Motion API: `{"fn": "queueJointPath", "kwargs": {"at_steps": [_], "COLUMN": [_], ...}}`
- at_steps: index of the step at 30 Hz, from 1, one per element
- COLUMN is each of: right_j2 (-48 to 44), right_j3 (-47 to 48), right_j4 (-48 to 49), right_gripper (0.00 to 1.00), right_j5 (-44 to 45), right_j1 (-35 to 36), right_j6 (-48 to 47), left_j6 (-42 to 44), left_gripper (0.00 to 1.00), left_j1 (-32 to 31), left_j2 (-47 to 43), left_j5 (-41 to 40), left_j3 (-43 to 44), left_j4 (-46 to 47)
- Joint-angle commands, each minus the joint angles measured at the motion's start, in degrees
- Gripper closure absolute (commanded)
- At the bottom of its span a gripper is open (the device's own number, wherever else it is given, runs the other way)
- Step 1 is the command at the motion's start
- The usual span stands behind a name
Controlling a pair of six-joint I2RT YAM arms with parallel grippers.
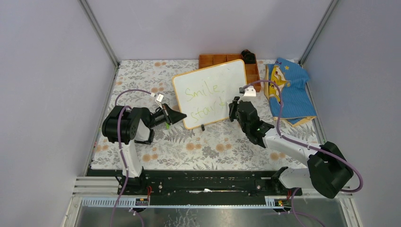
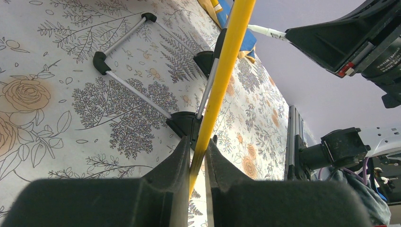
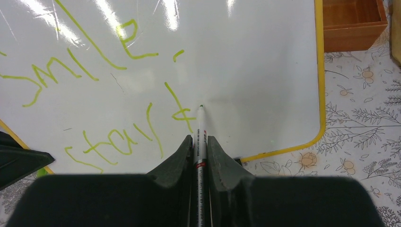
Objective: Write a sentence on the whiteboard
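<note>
The whiteboard (image 1: 213,92) stands tilted on small black feet at the middle of the table, with its yellow-orange frame (image 3: 320,85). Yellow-green writing (image 1: 204,97) reads "Smile" above "stay" and a started letter (image 3: 177,109). My left gripper (image 1: 178,116) is shut on the board's lower left frame edge (image 2: 222,71). My right gripper (image 1: 232,109) is shut on a white marker (image 3: 200,137). The marker's tip (image 3: 201,107) is at the board surface just right of the last stroke.
An orange compartment tray (image 1: 222,60) sits behind the board, with a black object (image 1: 248,56) at its right end. A blue and yellow cloth (image 1: 289,90) lies at the right. The board's wire stand (image 2: 137,61) rests on the floral tablecloth.
</note>
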Motion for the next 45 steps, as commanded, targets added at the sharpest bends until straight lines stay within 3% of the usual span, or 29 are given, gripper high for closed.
{"fn": "queueJointPath", "kwargs": {"at_steps": [1, 29, 45], "right_j2": [1.3, 0.8, -0.9], "right_j3": [2.9, -1.9, 1.9], "right_j4": [2.6, 0.5, 0.2], "right_gripper": [1.0, 1.0, 1.0], "right_j5": [-0.3, -1.5, 0.4], "right_j1": [-1.0, -1.5, -2.2], "right_j6": [-0.5, 2.1, 0.1], "left_j6": [1.5, 1.6, 1.8], "left_gripper": [1.0, 1.0, 1.0], "left_j1": [-0.1, -0.2, -0.3], "left_j2": [0.5, 0.4, 0.3], "left_j5": [-2.1, -2.1, -2.1], "left_j3": [0.0, 0.0, 0.0], "left_j4": [-5.6, -5.9, -6.1]}}
